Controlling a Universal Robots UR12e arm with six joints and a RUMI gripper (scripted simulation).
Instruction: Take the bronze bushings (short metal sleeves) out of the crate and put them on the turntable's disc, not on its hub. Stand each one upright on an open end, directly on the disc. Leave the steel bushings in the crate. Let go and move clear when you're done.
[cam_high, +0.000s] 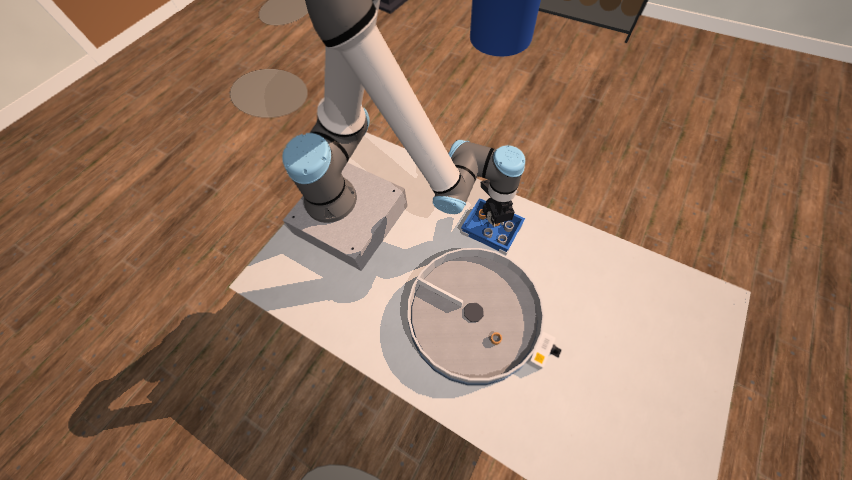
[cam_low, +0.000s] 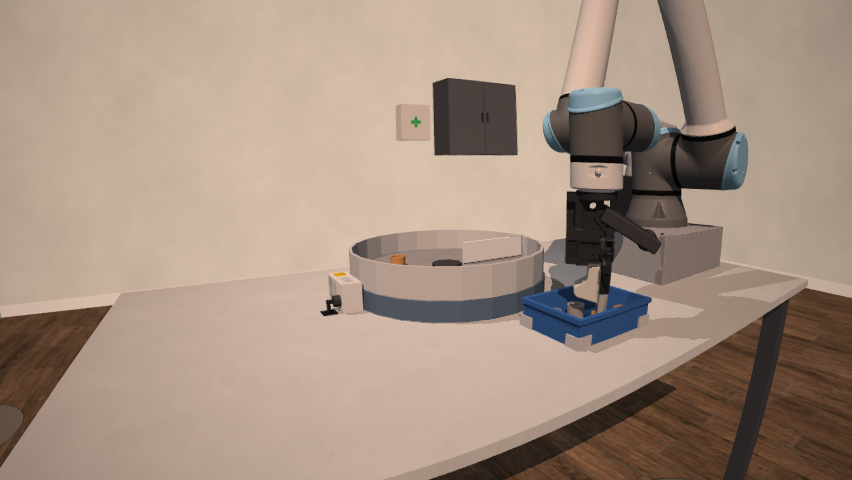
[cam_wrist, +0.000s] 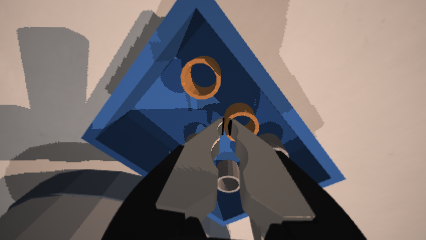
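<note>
The blue crate (cam_high: 470, 225) (cam_low: 554, 325) (cam_wrist: 150, 92) stands beside the turntable. My gripper (cam_high: 496, 217) (cam_low: 599, 301) (cam_wrist: 225, 119) reaches down into the crate, its fingers almost together and pinching the wall of a bronze bushing (cam_wrist: 245, 114), one finger inside the sleeve and one outside. A second bronze bushing (cam_wrist: 186, 80) stands upright deeper in the crate. Steel bushings (cam_high: 502, 238) (cam_low: 575, 308) (cam_wrist: 228, 189) stand in the crate near the fingers. One bronze bushing (cam_high: 497, 334) (cam_low: 397, 259) stands upright on the turntable's disc (cam_high: 453, 351), clear of the dark hub (cam_high: 472, 311) (cam_low: 445, 262).
The turntable has a raised rim (cam_high: 530, 298) (cam_low: 441, 280) and a white fence bar (cam_high: 438, 292) (cam_low: 491, 248) from rim to hub. A small control box (cam_high: 543, 351) (cam_low: 345, 292) sits at its side. The arm's grey base block (cam_high: 351, 220) (cam_low: 679, 253) stands on the table corner.
</note>
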